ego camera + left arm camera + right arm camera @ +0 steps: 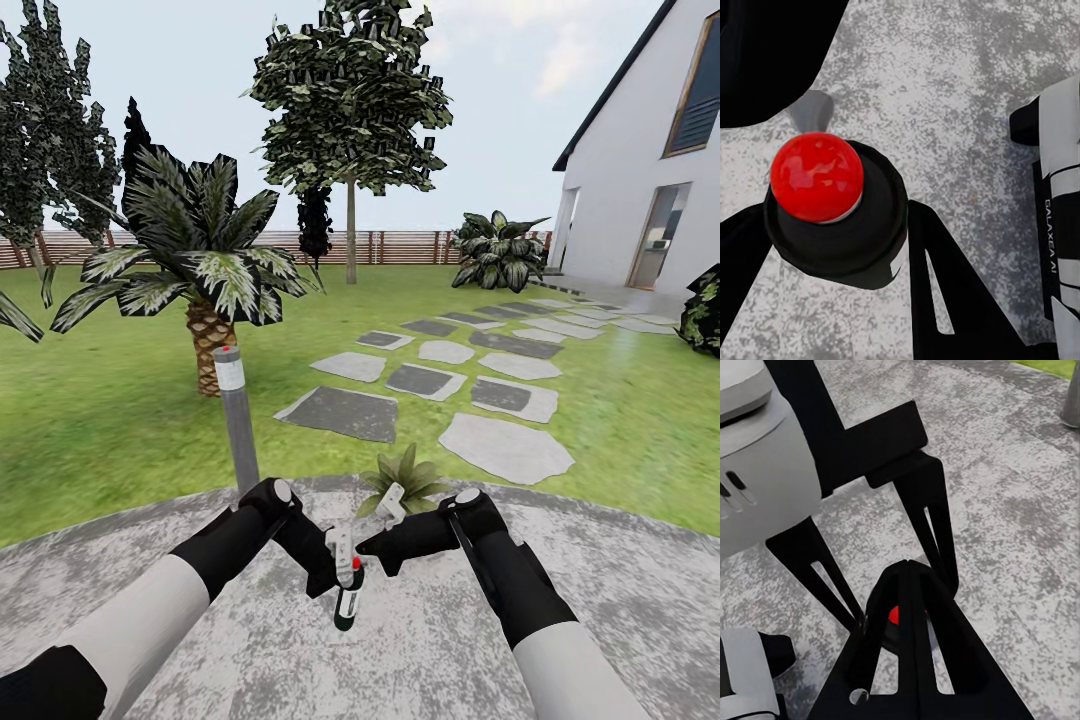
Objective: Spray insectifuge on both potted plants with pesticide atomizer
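Head view: both arms reach forward over the grey patio (120,540). The left gripper (338,568) sits closed on the atomizer (348,598), which hangs tilted below it with its red dot just under the fingers and its dark body pointing down toward the paving. The right gripper (392,503) is just beside the left one, a little further out, its white mount near a potted plant (405,480) that stands right beyond it at the patio edge. A grey post (237,420) rises beyond the left gripper, with a palm (195,260) behind it on the lawn (100,430). Stepping stones (450,400) run from beyond the right gripper toward the house (650,160); a fence (400,246) closes the far side.

Left wrist view: the atomizer's red dot (816,177) sits on a dark round collar between the black fingers (945,292), pressed close on both sides. Grey paving lies beneath, and a white and black arm part marked Galaxea shows at the edge.

Right wrist view: the right gripper's black fingers (916,637) meet at their tips with nothing between them. Just past those tips are the left gripper's fingers (930,521) and a glimpse of the red dot (894,615). The post's base (1071,397) stands further off
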